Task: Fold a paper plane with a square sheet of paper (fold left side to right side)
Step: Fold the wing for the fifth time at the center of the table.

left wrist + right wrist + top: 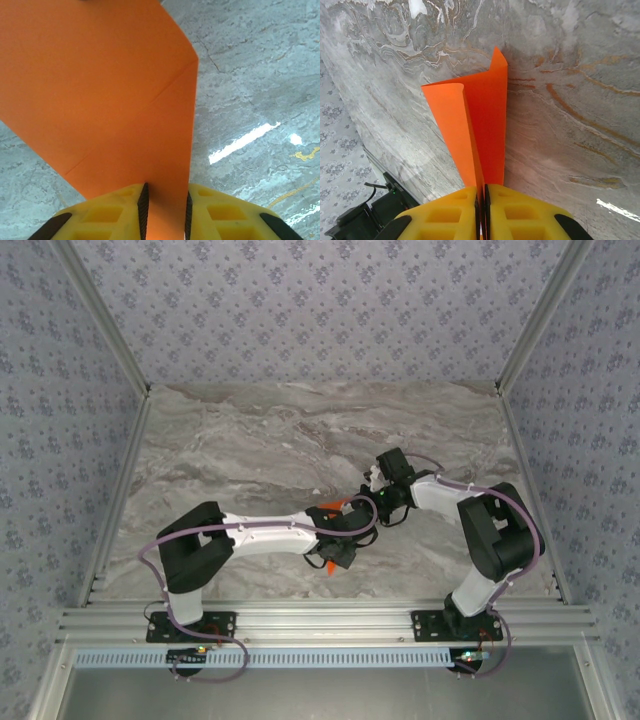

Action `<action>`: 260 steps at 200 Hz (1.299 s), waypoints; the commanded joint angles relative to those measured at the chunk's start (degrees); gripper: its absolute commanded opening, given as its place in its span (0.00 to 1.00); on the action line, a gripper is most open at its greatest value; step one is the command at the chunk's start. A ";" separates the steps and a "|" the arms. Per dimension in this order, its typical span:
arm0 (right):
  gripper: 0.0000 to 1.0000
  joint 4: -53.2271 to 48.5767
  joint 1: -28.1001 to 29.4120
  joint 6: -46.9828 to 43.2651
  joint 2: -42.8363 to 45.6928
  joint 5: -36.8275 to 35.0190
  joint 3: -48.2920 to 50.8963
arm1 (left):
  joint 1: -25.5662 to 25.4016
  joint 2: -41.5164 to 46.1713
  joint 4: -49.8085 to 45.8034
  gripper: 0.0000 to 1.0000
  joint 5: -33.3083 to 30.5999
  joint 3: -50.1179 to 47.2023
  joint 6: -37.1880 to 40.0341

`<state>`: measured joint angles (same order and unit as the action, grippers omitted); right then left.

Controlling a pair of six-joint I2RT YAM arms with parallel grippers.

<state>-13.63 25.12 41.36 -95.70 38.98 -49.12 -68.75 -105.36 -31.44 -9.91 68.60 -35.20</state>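
The square sheet of paper (485,125) is bright orange, folded into a narrow upright shape with two layers rising off the marble table (570,100). My right gripper (481,212) is shut on its lower edge. From above, this gripper (374,504) meets the left gripper (338,548) mid-table, with small bits of the orange paper (328,506) showing behind and in front of the left one. In the left wrist view the paper (100,85) lies as a broad creased flap. A strip of it runs between the yellow fingers (220,215) of my left gripper (165,210), whose pads stand apart with no clear gap on either side.
Aluminium rails (330,622) run along the near edge by the arm bases. Patterned walls (320,310) close in the back and sides. Bare marble (300,430) lies behind the grippers.
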 commanded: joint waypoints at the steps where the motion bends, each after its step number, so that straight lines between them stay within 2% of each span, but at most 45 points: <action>1: 0.13 -2.63 0.62 -1.11 -0.72 0.00 -1.42 | -0.28 0.31 0.13 0.23 -1.16 1.37 0.38; 26: 0.16 -2.42 0.55 -1.20 -0.31 0.31 -2.07 | -0.32 1.43 0.44 0.19 -1.42 0.97 1.01; 38: 0.21 -2.44 0.46 -1.45 0.30 0.00 -2.48 | -0.31 2.02 0.50 0.17 -1.60 0.76 1.09; 64: 0.36 -3.33 -0.51 -3.04 3.46 -2.16 -3.76 | 0.15 3.35 0.84 0.11 -1.30 0.32 1.46; 96: 0.55 -5.35 -3.34 -4.82 10.13 -6.32 -4.47 | 1.66 5.47 2.62 0.09 0.82 -1.14 1.61; 124: 0.76 -6.46 -7.13 -6.98 17.61 -9.77 -2.26 | 3.63 7.31 6.40 0.09 5.45 -3.34 1.63; 168: 0.93 -3.86 -12.53 -8.34 24.80 -7.98 5.54 | 6.88 8.33 14.08 0.09 13.86 -6.72 0.19; 195: 1.00 6.01 -13.52 -2.75 25.92 -2.51 11.54 | 8.29 7.90 19.02 0.08 18.41 -8.59 -1.17; 219: 1.00 16.10 -13.20 3.69 24.08 0.78 15.21 | 9.44 7.97 23.16 0.09 21.10 -10.64 -2.98; 260: 1.00 18.72 -10.34 7.00 18.27 0.18 12.89 | 10.69 8.07 29.32 0.09 24.92 -13.48 -5.65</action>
<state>0.75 13.08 44.66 -74.74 38.04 -34.02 -58.78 -98.78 -8.10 11.00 56.49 -38.39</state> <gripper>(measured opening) 0.999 0.087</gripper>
